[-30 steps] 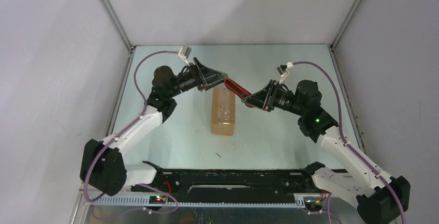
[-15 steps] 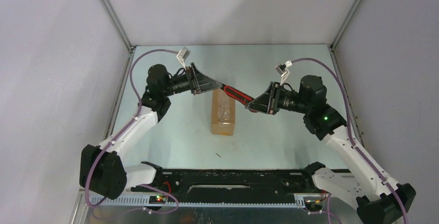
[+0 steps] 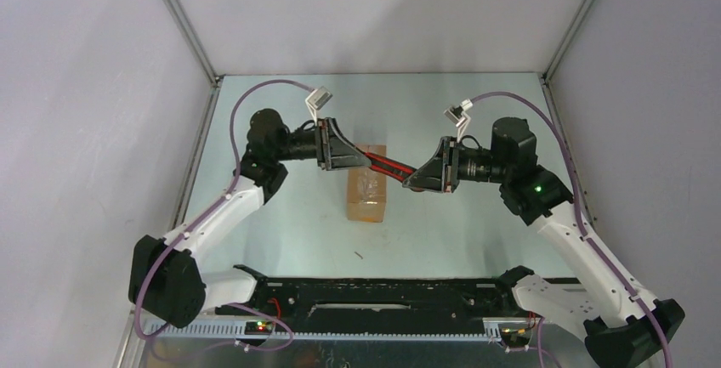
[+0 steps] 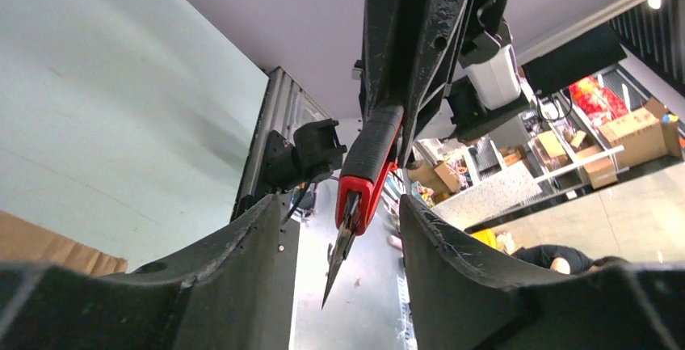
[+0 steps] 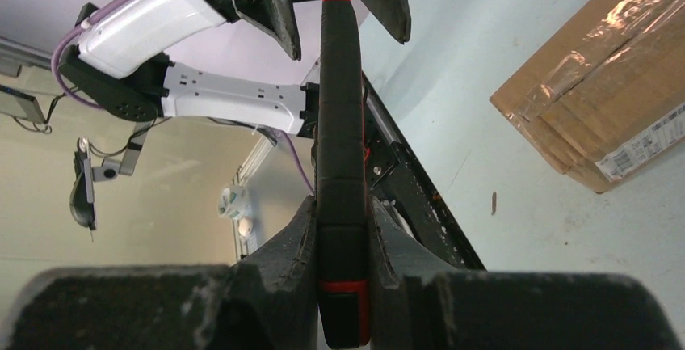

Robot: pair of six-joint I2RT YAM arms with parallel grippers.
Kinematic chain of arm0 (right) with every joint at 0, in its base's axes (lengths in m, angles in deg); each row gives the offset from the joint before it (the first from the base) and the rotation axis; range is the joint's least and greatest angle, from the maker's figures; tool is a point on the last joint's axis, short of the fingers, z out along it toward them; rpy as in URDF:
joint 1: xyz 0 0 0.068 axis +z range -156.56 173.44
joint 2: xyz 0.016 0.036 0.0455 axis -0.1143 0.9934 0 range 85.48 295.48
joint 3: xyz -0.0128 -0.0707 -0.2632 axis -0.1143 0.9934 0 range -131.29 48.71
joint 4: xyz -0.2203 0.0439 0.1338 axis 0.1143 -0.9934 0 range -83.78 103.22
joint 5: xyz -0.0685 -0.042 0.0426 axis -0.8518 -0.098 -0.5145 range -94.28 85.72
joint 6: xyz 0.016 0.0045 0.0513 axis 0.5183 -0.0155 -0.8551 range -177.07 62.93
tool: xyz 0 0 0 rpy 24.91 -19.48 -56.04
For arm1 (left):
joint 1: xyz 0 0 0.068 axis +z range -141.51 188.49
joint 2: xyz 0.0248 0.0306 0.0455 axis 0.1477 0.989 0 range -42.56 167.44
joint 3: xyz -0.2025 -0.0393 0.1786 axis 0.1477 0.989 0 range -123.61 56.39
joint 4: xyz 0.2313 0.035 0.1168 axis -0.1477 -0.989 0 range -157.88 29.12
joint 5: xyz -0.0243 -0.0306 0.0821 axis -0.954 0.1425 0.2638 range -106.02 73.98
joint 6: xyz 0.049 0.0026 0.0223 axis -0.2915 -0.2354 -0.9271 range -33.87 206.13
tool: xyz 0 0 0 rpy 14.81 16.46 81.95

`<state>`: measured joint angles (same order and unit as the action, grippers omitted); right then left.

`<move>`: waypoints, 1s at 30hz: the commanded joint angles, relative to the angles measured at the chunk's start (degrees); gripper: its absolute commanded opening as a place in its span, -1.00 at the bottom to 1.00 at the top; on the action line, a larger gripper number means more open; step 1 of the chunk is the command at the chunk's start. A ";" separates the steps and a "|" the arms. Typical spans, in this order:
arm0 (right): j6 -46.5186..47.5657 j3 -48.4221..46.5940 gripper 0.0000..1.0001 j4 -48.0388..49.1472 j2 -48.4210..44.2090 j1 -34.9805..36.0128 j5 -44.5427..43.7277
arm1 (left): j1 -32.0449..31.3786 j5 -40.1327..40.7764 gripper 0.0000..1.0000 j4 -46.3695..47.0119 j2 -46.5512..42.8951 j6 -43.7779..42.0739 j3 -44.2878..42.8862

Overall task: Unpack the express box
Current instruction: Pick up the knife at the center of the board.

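scene: two arms reach toward each other over a pale green desk [image 3: 281, 215], meeting at the centre of the overhead view.
box [image 3: 367, 189]: brown cardboard, lying flat on the desk at mid-frame, its long side running up and down the picture; its upper end shows above the knife.
box, right wrist view [image 5: 606, 91]: at the upper right of the frame, flaps closed, shiny clear tape along the top, a white printed label on the side face.
box, left wrist view [image 4: 48, 245]: only a brown corner shows at the lower left edge.
knife [image 3: 388, 164]: red and black, held in the air above the box, slanting from upper left to lower right between the two arms.
right fingers [image 3: 418, 177]: closed narrow on the knife's handle; in the right wrist view [image 5: 300, 225] the black handle [image 5: 341, 124] stands pinched between them at the bottom centre.
left fingers [image 3: 350, 157]: parted, set to either side of the knife's blade end.
left fingers, left wrist view [image 4: 262, 225]: the bare pointed blade and red tip [image 4: 355, 196] hang in the gap, with space showing on both sides.
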<state>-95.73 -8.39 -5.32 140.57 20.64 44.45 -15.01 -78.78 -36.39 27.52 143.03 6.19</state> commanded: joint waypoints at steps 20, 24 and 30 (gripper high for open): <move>8.32 -6.00 -1.00 -6.55 1.79 1.37 5.69 | -3.99 -4.08 -0.01 6.74 -0.85 1.00 2.11; 8.27 -6.00 -1.00 -5.73 2.21 1.76 5.70 | -4.97 -3.45 -0.30 -0.94 -1.21 -4.18 0.72; 5.89 -6.00 -0.31 -4.79 2.65 1.87 2.18 | -5.50 -1.84 -0.99 -1.46 -1.75 -4.50 1.04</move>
<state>-88.30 -11.76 -13.69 143.39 21.97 48.60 -19.54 -82.28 -35.21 27.39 141.79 8.01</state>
